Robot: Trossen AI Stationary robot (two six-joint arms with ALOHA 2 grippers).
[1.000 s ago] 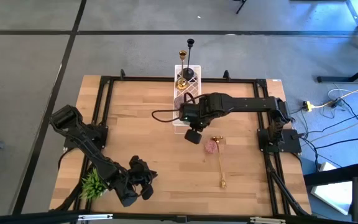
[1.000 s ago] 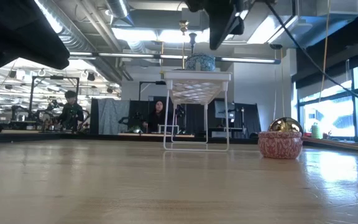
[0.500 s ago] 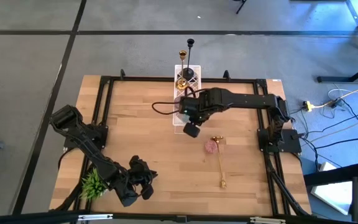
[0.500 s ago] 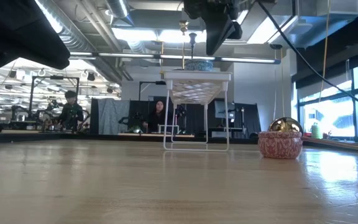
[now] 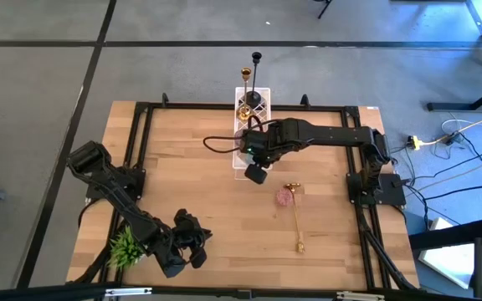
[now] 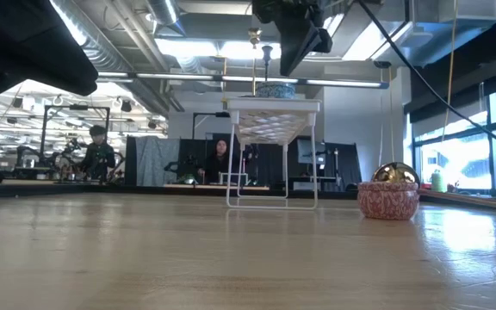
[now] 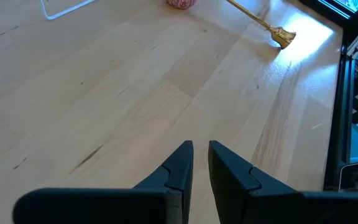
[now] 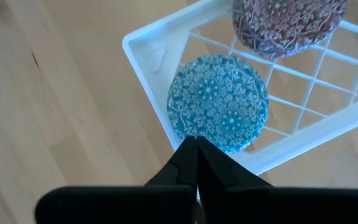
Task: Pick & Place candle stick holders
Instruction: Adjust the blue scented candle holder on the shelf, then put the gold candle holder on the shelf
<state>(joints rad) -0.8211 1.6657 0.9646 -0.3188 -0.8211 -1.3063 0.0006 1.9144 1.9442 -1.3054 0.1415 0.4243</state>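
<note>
Hovering over the white wire rack at the tabletop's 12 o'clock edge, the right gripper has its jaws together, empty, above a blue patterned disc. Black and gold candle stick holders stand on the rack; another gold one lies toward 4 o'clock. Left gripper rests at 7 o'clock, jaws nearly together.

Right arm is reaching from the frame's right toward upper centre, its right gripper fully closed. Left arm is lying folded at lower left, left gripper nearly closed.
</note>
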